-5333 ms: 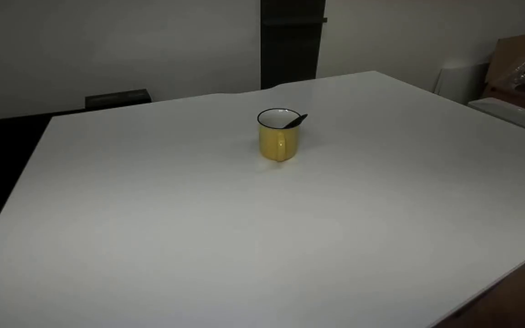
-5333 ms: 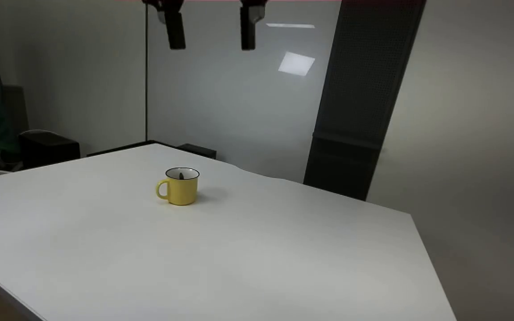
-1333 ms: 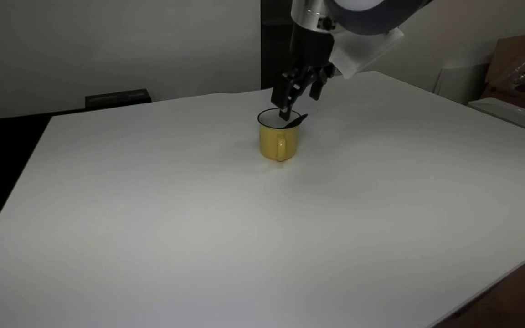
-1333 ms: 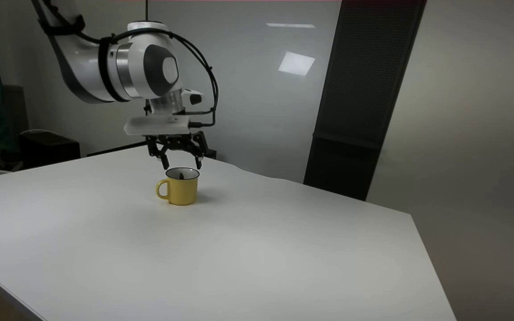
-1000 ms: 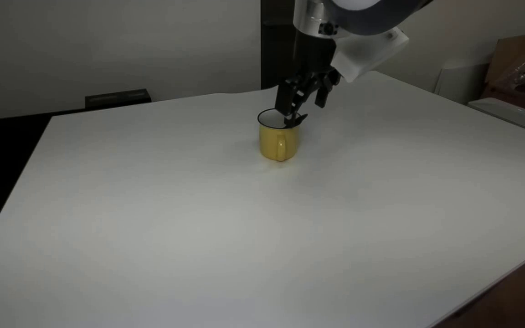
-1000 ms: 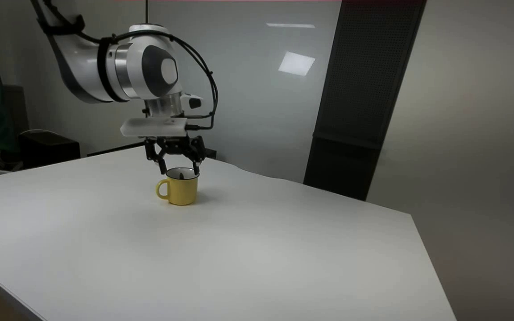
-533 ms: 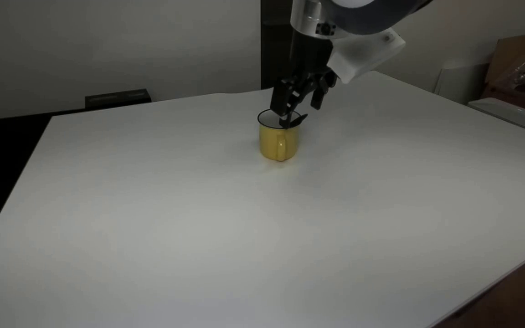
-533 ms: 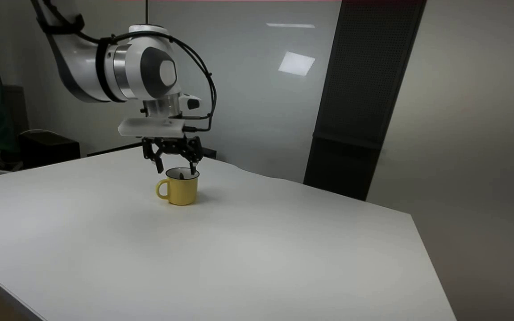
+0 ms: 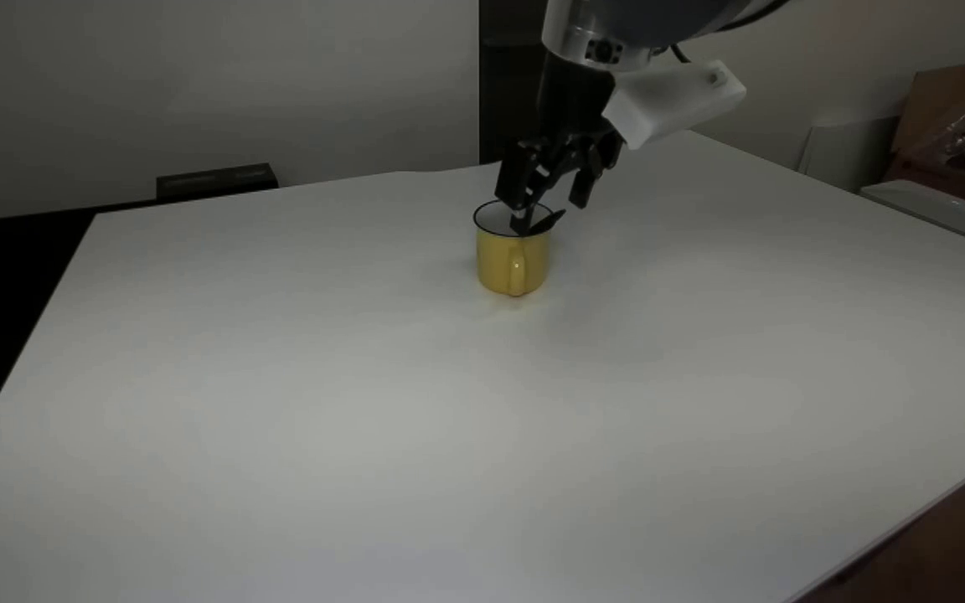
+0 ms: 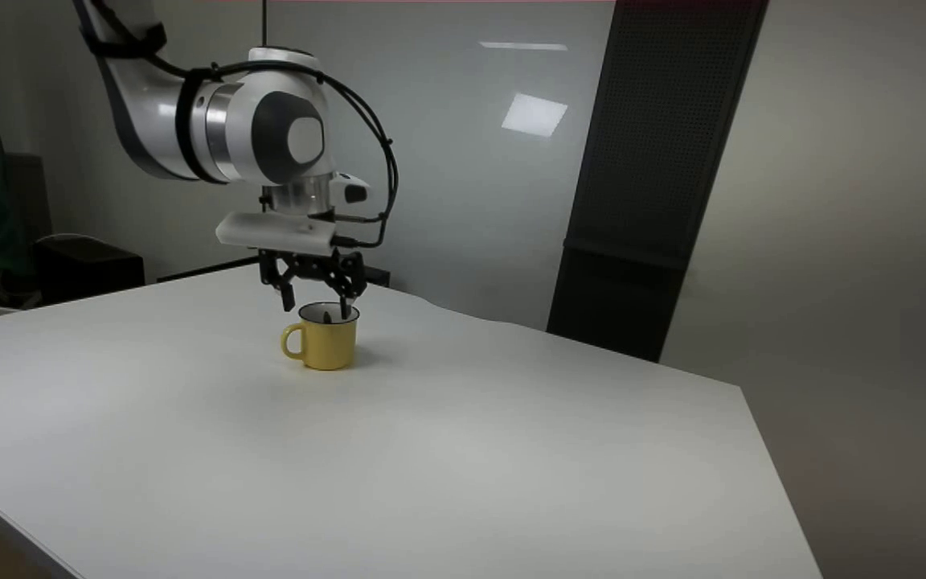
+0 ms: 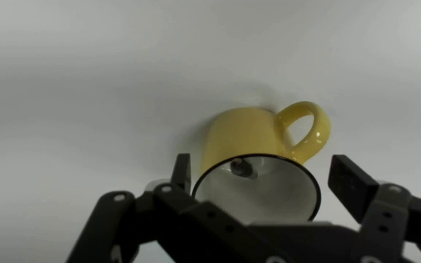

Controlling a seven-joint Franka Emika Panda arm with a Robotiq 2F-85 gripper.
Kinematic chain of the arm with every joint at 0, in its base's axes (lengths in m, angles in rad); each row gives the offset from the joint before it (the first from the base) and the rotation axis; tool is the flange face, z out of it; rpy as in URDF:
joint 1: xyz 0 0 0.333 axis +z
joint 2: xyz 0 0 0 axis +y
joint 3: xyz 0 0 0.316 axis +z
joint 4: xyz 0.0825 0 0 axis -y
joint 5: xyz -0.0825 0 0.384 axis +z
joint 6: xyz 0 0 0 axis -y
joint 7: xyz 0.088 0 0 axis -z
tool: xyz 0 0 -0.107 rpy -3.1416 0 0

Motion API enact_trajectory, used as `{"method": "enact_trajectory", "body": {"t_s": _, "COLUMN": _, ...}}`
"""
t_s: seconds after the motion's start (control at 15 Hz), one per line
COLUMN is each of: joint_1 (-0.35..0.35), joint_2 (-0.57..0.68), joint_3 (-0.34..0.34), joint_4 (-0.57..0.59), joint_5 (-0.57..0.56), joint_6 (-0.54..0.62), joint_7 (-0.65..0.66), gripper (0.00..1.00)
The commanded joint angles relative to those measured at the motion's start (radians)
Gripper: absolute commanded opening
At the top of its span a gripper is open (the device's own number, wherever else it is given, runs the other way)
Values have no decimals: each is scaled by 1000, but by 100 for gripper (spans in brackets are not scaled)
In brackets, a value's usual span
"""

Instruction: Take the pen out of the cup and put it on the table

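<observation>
The yellow cup (image 9: 503,266) stands upright on the white table (image 9: 348,419); it also shows in an exterior view (image 10: 329,347) and in the wrist view (image 11: 241,135). The dark pen (image 9: 551,220) leans inside it, its tip above the rim; the wrist view shows its end (image 11: 242,168) near the handle-side rim. My gripper (image 10: 317,310) is open and empty, low over the cup. In the wrist view, its fingers (image 11: 263,175) stand apart on both sides of the cup's mouth. One fingertip overlaps the mouth in both exterior views; I cannot tell how deep it reaches.
The cup's handle (image 10: 291,342) sticks out to the side. A dark box (image 9: 216,181) stands behind the table's far edge. A cardboard box (image 9: 943,113) with a plastic bag is beyond the right edge. A dark panel (image 10: 656,177) stands against the wall.
Over the last seconds the arm has come down to the cup, fingers open. In the last half second the gripper has shifted only slightly. Cup and pen have not moved.
</observation>
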Motion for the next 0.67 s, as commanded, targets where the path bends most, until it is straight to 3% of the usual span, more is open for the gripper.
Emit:
{"method": "enact_trajectory", "body": {"t_s": 0.0, "joint_1": -55, "joint_2": 2, "joint_3": 40, "joint_4": -1, "joint_5": 43, "joint_6": 25, "joint_7": -36, "gripper": 67}}
{"method": "enact_trajectory", "body": {"t_s": 0.6, "joint_1": -121, "joint_2": 23, "joint_3": 98, "joint_4": 3, "joint_5": 86, "joint_6": 57, "joint_7": -96, "gripper": 5}}
